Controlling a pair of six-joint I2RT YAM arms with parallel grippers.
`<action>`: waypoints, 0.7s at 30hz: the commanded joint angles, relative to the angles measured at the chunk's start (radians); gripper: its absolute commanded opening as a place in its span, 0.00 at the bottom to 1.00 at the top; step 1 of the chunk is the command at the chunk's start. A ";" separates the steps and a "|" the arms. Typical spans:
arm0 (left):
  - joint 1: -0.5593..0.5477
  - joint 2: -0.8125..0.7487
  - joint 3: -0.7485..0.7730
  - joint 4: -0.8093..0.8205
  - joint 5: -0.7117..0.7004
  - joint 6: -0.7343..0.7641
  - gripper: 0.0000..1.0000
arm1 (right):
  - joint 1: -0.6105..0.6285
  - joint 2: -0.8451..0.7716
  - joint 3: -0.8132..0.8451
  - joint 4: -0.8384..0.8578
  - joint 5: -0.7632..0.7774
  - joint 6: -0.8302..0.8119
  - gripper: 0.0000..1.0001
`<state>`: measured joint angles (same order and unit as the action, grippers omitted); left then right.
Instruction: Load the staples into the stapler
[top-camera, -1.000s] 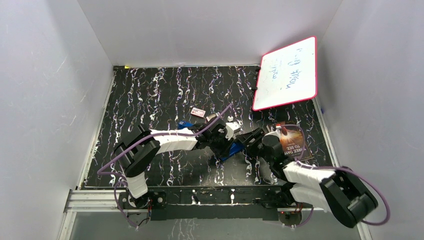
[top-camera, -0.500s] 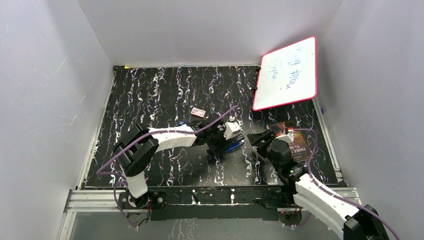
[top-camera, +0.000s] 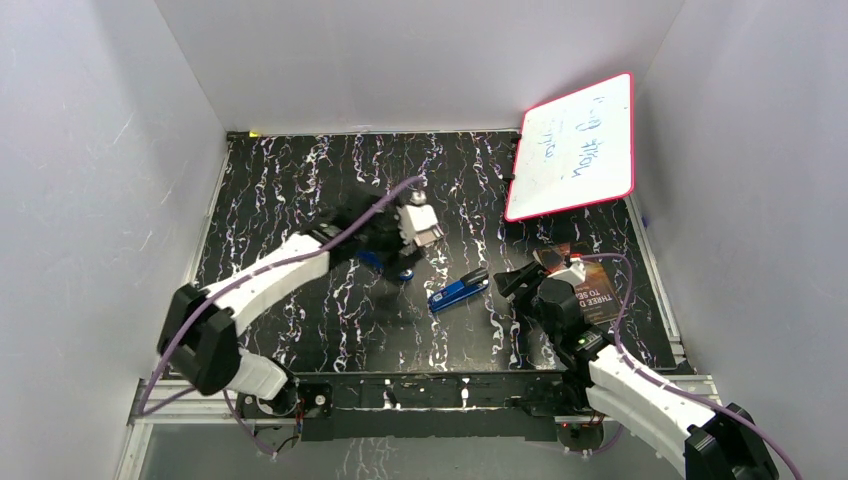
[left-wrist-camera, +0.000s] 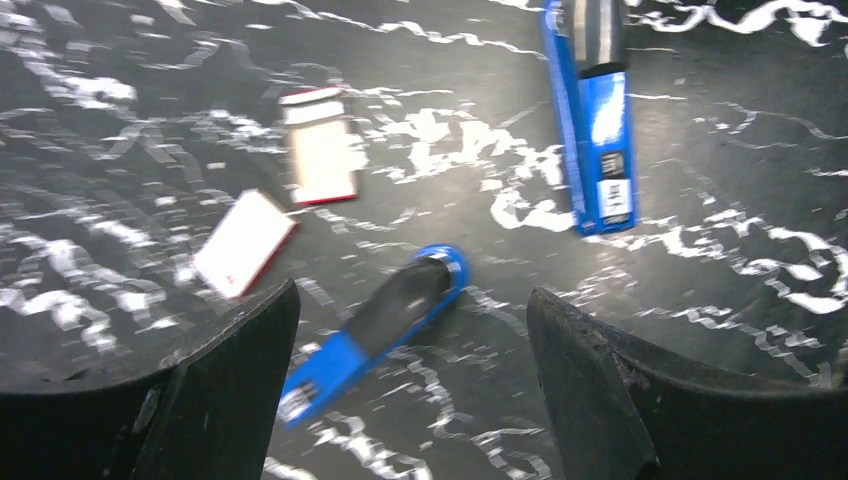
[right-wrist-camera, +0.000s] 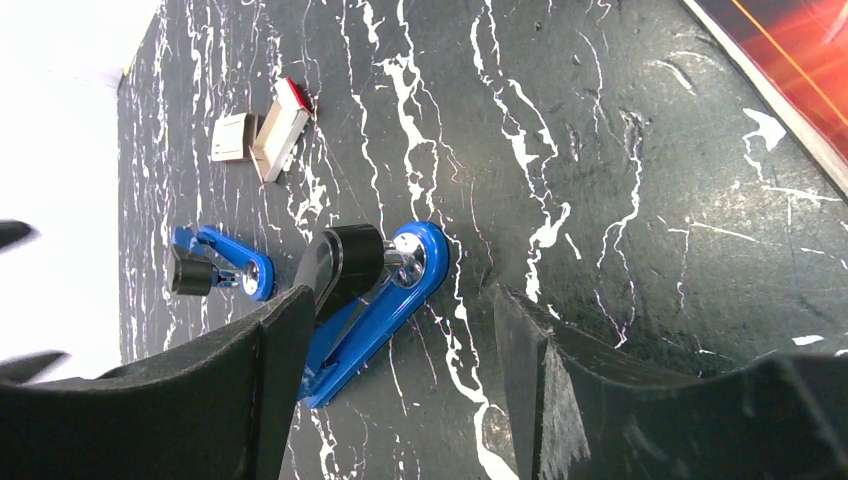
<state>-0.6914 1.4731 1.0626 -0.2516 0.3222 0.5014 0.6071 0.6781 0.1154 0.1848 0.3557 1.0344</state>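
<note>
The black, white-veined tabletop (top-camera: 300, 200) carries a pink-edged whiteboard (top-camera: 575, 150) and a dark paperback book (top-camera: 598, 290) on the right. Both claws stand open and hold nothing. Your left gripper (left-wrist-camera: 412, 300) hovers over one small blue plastic stapler (left-wrist-camera: 380, 325). Your right gripper (right-wrist-camera: 402, 292) faces a second blue stapler (right-wrist-camera: 370, 300) near the table's middle. A small red-and-white cardboard box (left-wrist-camera: 320, 150), seemingly in two parts, lies just beyond them. The silvery staples cannot be made out in any view, so you risk closing on a stapler or the box instead. With two look-alike staplers, you could also steady one while loading the other.
</note>
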 joint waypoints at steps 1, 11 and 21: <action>0.189 -0.095 -0.010 -0.083 0.208 0.228 0.81 | -0.004 -0.017 0.025 0.058 -0.016 -0.051 0.74; 0.329 0.146 0.063 -0.305 0.321 0.639 0.77 | -0.003 0.003 0.047 0.055 -0.067 -0.101 0.74; 0.369 0.209 0.031 -0.059 0.276 0.683 0.77 | -0.004 -0.037 0.039 0.028 -0.058 -0.103 0.74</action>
<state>-0.3347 1.6630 1.0790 -0.3817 0.5632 1.1324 0.6060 0.6525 0.1169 0.1886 0.2916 0.9451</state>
